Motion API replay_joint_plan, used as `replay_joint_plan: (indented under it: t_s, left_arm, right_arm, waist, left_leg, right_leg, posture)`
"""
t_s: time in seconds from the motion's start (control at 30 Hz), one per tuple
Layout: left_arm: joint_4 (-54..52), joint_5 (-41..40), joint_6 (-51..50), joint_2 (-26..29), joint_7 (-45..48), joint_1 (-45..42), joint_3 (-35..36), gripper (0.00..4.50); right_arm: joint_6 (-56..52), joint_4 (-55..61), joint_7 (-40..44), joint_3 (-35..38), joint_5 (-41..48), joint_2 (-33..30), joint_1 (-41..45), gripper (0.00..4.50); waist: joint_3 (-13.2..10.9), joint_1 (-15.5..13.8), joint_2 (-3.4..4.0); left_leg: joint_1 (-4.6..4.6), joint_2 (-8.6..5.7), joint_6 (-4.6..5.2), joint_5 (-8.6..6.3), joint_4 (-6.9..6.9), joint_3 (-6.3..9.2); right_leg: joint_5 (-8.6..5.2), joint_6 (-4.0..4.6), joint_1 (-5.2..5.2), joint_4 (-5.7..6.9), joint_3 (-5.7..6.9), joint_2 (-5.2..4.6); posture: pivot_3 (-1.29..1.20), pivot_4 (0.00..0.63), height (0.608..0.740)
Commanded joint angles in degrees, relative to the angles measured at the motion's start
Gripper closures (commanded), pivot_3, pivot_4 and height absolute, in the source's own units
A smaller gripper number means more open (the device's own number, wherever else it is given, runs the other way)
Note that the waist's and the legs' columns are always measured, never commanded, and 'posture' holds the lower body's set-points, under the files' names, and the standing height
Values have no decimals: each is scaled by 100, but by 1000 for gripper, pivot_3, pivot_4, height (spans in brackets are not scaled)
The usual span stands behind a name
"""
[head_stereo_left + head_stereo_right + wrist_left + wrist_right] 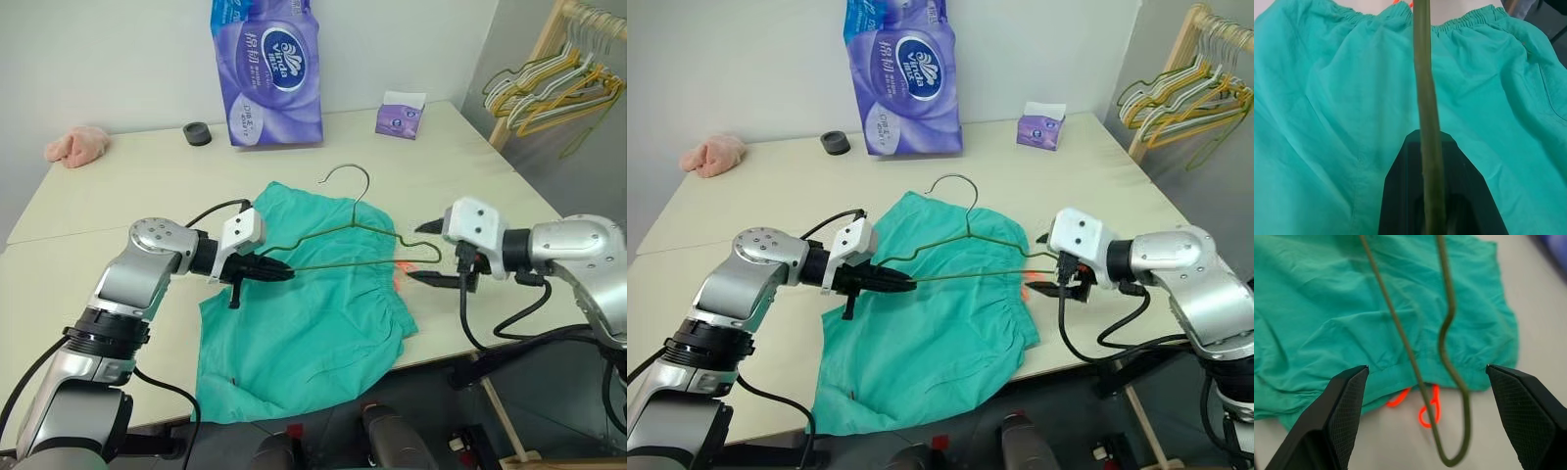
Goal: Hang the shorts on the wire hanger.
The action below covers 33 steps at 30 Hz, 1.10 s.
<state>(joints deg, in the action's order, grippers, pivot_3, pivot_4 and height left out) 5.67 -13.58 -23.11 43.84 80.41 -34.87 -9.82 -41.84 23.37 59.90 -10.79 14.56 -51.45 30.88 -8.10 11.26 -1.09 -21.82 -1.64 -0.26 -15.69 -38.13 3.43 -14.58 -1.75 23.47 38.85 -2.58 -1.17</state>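
The teal-green shorts [304, 323] lie flat on the table [118, 196], waistband toward my right, and the orange drawstring [1427, 409] pokes out from under it. The dark olive wire hanger [355, 211] hovers just over the shorts with its hook pointing away from me. My left gripper [284, 272] is shut on the hanger's left corner; in the left wrist view the wire [1425, 98] runs out from between the black fingers [1400, 196]. My right gripper [421, 253] stands open around the hanger's right end [1449, 458] without touching it.
A purple tissue pack [266, 69] stands at the back, with a small purple tissue box [400, 116] to its right and a black roll [197, 133] to its left. A pink cloth [76, 145] lies far left. Bunched hangers [558, 83] hang on a rack at the right.
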Motion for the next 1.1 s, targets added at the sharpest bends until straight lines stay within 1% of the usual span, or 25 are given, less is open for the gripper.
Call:
replay_joint_plan:
  t_s: [0.03, 0.1, 0.17, 0.43, 0.47, 0.5, 0.63, 0.73, 0.83, 1.0, 1.07, 1.1]
  left_arm:
    - [-344, 0, 61, 127, 35, -111, -7, 4500]
    - [-417, 13, 54, 147, 37, -82, -10, 4500]
    - [-480, 16, 39, 165, 32, -54, -14, 4500]
    - [-613, 95, 103, 219, -32, 54, -35, 4500]
    - [-631, 93, 105, 216, -38, 66, -35, 4500]
    - [-647, 89, 105, 213, -45, 76, -36, 4500]
    - [-652, 117, 334, 153, -117, 120, -35, 4500]
    - [-436, 148, 552, -19, -327, 44, 28, 4500]
    - [-213, -39, 597, -272, -507, -91, 266, 3777]
    - [284, -210, 858, -614, -1082, -262, 836, 2290]
    - [522, -202, 944, -587, -1234, -315, 988, 2290]
    - [830, -11, 1212, -531, -1457, -384, 1029, 2290]
  right_arm:
    - [-164, -215, 98, -272, -59, 59, 345, 410]
    - [-240, -454, 96, -469, -105, 161, 513, 765]
    - [-324, -583, 122, -604, -114, 225, 642, 1278]
    - [-620, -577, 324, -797, 37, 242, 777, 4009]
    - [-664, -550, 327, -790, 63, 254, 770, 4326]
    - [-710, -524, 328, -778, 89, 271, 763, 4470]
    - [-1052, -386, 300, -656, 293, 366, 724, 4470]
    - [-1283, -349, 226, -555, 398, 428, 707, 4470]
    - [-1521, -322, 136, -351, 541, 416, 620, 4500]
    - [-1781, -178, 6, 101, 756, 185, 216, 4500]
    - [-1893, -106, -87, 301, 852, 110, 41, 4500]
    - [-1987, -69, -133, 473, 921, 60, -108, 4500]
  waist:
    - [0, -4, 0]
    - [0, -6, 0]
    - [0, -7, 0]
    - [0, -16, 0]
    - [0, -16, 0]
    - [0, -16, 0]
    - [0, -17, 0]
    - [0, -18, 0]
    - [0, -26, 0]
    - [1, -50, -1]
    - [1, -48, -1]
    - [1, -43, -1]
  left_leg:
    - [-1, 0, 0, 0, 0, 0]
    - [-1, 0, 0, 0, -1, -1]
    - [0, 0, 0, 0, 0, 1]
    - [-2, 0, 0, 0, -1, 4]
    - [-2, -1, 0, 0, -1, 3]
    - [-3, 0, 0, 0, -2, 4]
    - [-2, 0, 0, 0, -1, 6]
    - [-3, 0, 0, 0, -1, 7]
    - [-4, 0, 0, 0, -3, 7]
    - [-10, -2, 0, 0, -10, 11]
    - [-10, -2, 0, 0, -9, 11]
    - [-9, -2, 0, 0, -9, 12]
  right_leg:
    - [0, 0, 0, 0, 0, 0]
    - [0, 0, 0, -1, 0, 0]
    - [0, 0, 0, 0, 1, 0]
    - [0, 0, 0, -1, 3, -1]
    - [0, 0, 0, -1, 2, -1]
    - [0, 0, 0, -1, 3, -1]
    - [0, 0, 1, -1, 4, -1]
    - [0, 0, 1, -1, 4, -1]
    - [0, 1, 0, -1, 5, -2]
    - [1, 1, 1, 0, 8, -6]
    - [1, 1, 1, 0, 9, -6]
    - [1, 0, 1, 1, 10, -6]
  posture:
    - [-241, 115, 740]
    - [-234, 115, 740]
    - [-229, 115, 740]
    - [-220, 114, 740]
    - [-220, 114, 740]
    - [-221, 113, 740]
    - [-225, 112, 740]
    - [-228, 110, 740]
    - [-229, 108, 740]
    - [-236, 105, 740]
    - [-244, 106, 740]
    - [-249, 106, 740]
